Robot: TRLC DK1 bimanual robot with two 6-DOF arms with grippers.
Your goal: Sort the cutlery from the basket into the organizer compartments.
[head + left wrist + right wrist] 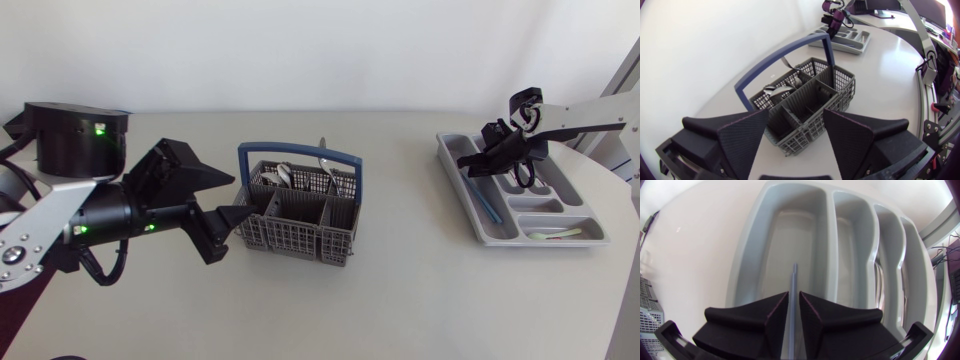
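I see wide bare desk [400,290] between basket [290,235] and organizer [500,237]. Blue handle [300,152] arches over basket's middle and bars straight drop there; room either side of it. My left tool [238,198], fingers spread, sits at basket's end wall. My right tool [794,294], astride blue utensil [794,275], fills organizer's widest compartment; narrow ones beside it unblocked

Basket [290,228]: grey mesh, blue handle [300,152] upright, table centre; silver cutlery [285,176] in rear compartments. Organizer [500,238]: grey, right side; pale utensil [556,234] in end compartment. Blue utensil [794,280]: loose between right gripper's fingers, in widest compartment.
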